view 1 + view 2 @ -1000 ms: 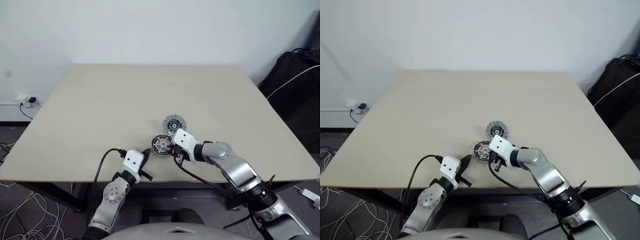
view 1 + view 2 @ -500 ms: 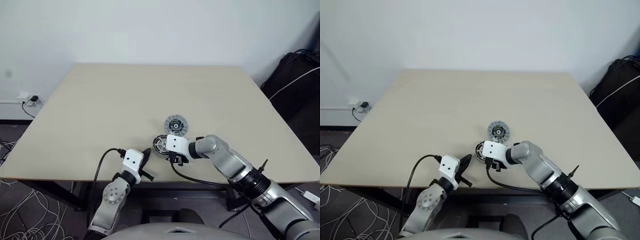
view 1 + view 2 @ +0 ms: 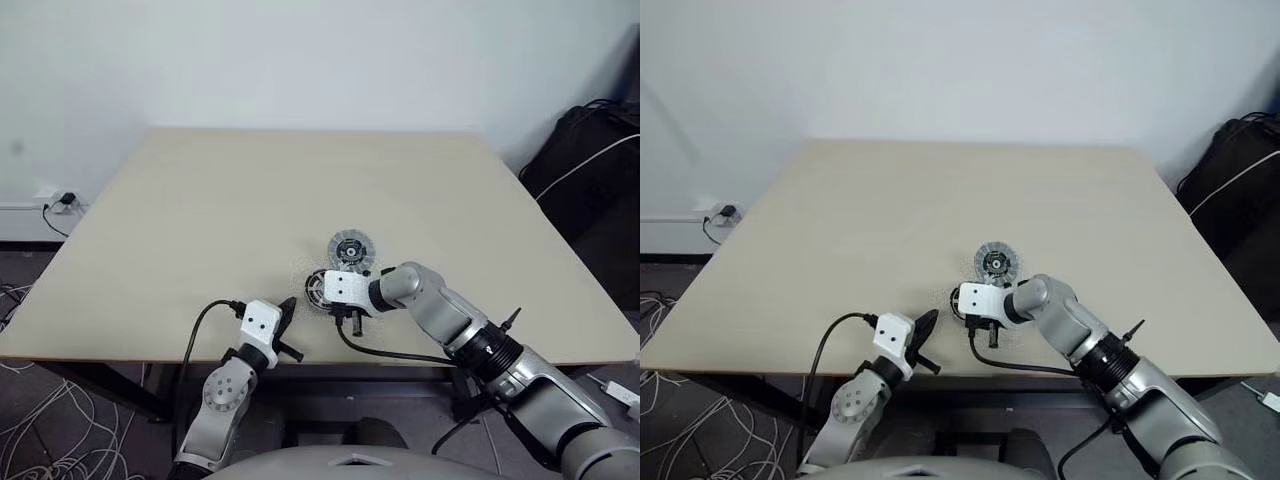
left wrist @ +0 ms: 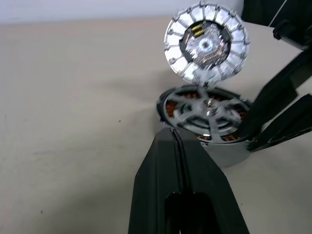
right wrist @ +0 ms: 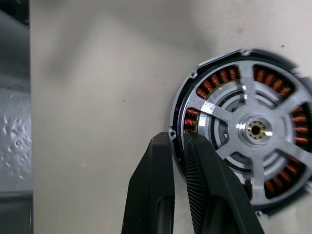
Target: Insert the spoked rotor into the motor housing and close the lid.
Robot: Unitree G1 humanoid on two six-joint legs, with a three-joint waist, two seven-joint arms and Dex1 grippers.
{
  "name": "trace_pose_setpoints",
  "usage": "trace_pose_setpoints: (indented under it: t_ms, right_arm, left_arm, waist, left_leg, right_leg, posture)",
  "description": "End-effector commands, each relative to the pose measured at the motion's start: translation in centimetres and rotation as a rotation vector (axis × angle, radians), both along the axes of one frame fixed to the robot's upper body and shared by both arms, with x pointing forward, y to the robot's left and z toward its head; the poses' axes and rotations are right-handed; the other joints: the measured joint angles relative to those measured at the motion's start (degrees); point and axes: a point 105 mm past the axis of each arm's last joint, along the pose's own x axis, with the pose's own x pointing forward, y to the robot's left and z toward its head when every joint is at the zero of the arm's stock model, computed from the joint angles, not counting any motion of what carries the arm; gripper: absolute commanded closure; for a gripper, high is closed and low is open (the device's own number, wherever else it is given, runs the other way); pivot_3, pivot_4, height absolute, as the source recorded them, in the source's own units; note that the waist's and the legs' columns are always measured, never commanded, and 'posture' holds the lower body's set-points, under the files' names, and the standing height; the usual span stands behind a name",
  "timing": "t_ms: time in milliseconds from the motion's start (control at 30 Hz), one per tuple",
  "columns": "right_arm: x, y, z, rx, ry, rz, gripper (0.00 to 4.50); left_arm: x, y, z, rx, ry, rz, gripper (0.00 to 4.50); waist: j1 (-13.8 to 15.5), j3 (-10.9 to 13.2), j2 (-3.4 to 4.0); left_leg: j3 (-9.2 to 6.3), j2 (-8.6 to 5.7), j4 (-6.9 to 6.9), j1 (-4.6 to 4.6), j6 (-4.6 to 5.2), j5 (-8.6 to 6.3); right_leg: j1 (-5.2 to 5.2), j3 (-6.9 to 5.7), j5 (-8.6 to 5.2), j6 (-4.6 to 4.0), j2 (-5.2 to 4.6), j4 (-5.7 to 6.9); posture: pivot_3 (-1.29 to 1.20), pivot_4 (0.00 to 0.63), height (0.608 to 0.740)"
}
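Observation:
The spoked rotor lies near the table's front edge, its copper windings showing behind silver spokes and a small centre hub. My right gripper reaches down onto it from the right and is shut on its rim, one finger inside and one outside. The motor housing, a pale disc with a dark centre and a toothed rim, lies flat just behind the rotor and also shows in the left wrist view. My left gripper is shut and empty, its tip just short of the rotor's front left. The lid is out of view.
The beige table stretches far to the back and both sides. A black bag with a white cable stands off the table's right side. Loose cables lie on the floor at the left, below a wall socket.
My right gripper has shifted left over the rotor, rolled at the wrist, and closed its fingers on the rim. The left arm, rotor and housing stay where they were.

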Motion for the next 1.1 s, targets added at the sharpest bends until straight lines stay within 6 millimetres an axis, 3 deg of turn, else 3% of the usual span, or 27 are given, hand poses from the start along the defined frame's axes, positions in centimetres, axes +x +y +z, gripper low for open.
trace_pose_setpoints:
  t_ms: [33,333,600,833,967,1100]
  right_arm:
    - [0.7,-0.9,-0.1,-0.036,-0.018,-0.027,4.44]
    - [0.4,-2.2,-0.1,-0.007,0.03,-0.122,4.44]
    - [-2.1,-3.8,0.4,0.079,0.07,-0.343,4.44]
    - [-4.7,-2.0,2.5,0.233,0.171,-0.572,4.44]
    - [-3.9,-0.5,4.1,0.348,0.204,-0.729,4.44]
    - [-2.9,0.5,4.9,0.388,0.199,-0.78,4.44]
  left_arm:
    - [0.4,-0.3,1.0,-0.034,-0.046,0.003,4.5]
    - [0.3,-0.3,0.2,-0.038,-0.03,-0.001,4.5]
    - [-0.1,0.0,-0.9,-0.041,-0.01,0.01,4.5]
    - [-0.1,-0.3,-1.2,-0.047,0.002,-0.008,4.5]
    - [0.0,-0.6,-1.3,-0.045,0.004,-0.032,4.5]
    - [0.1,-0.7,-1.2,-0.047,0.002,-0.04,4.5]
  waist:
    - [0.0,0.0,0.01]
    - [0.3,-0.1,0.13]
    - [1.9,-0.3,0.32]
    - [2.0,-0.4,0.39]
    - [1.2,-0.4,0.4]
    - [0.6,-0.3,0.44]
  left_leg:
    - [0.0,0.0,0.01,0.0,0.0,0.0]
    - [0.0,0.0,0.02,0.0,0.0,0.0]
    - [0.01,-0.02,0.05,-0.28,0.0,0.0]
    - [0.01,-0.02,-0.01,-0.55,0.03,-0.02]
    - [0.01,-0.02,-0.07,-0.58,0.06,-0.04]
    - [0.01,-0.03,-0.09,-0.57,0.06,-0.04]
  right_leg:
    - [0.0,0.0,0.03,-0.01,0.0,0.0]
    - [0.01,-0.01,0.17,0.03,-0.01,-0.02]
    - [-0.05,-0.09,0.16,0.03,-0.09,-0.32]
    - [-0.11,-0.12,0.21,0.12,-0.07,-0.78]
    - [-0.16,-0.1,0.26,0.2,-0.02,-0.83]
    - [-0.17,-0.12,0.37,0.29,-0.02,-0.81]
  posture:
    - [0.0,0.0,0.74]
    - [0.0,0.0,0.74]
    - [0.0,0.0,0.74]
    - [0.0,0.0,0.74]
    - [0.0,0.0,0.74]
    - [0.0,0.0,0.74]
